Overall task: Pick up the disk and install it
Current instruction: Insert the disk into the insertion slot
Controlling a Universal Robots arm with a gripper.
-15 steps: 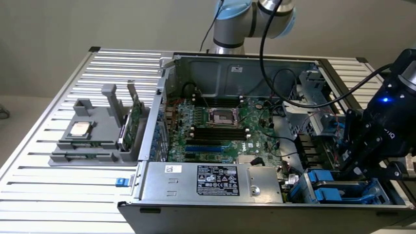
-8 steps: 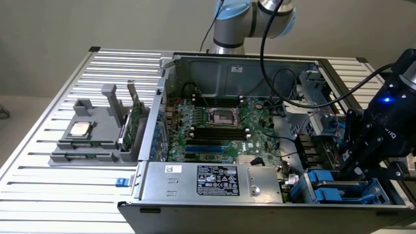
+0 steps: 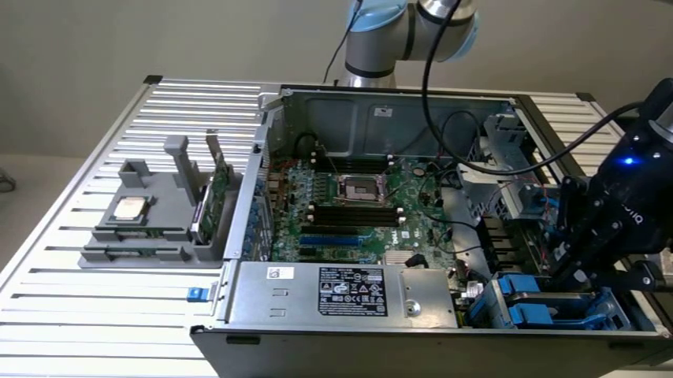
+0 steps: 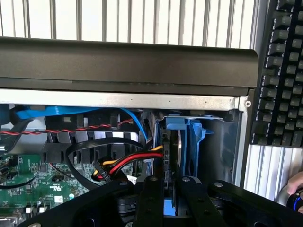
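Claw [image 4: 169,191] clamps disk [image 4: 171,149] inside case [image 3: 315,346], slatted table [image 3: 105,315].

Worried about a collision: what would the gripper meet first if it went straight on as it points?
Probably the blue drive bay, just past the disk the gripper grips edge-on; depth is unclear.

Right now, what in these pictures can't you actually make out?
- The disk face and print: in the wrist view it stands edge-on in the gripper, its face turned away.
- How deep it sits in the blue bay: in the exterior view the gripper's black body covers it.
- The person: a hand, cut off by the wrist view's edge.
- The sticker on the silver box: its print is too small to read.
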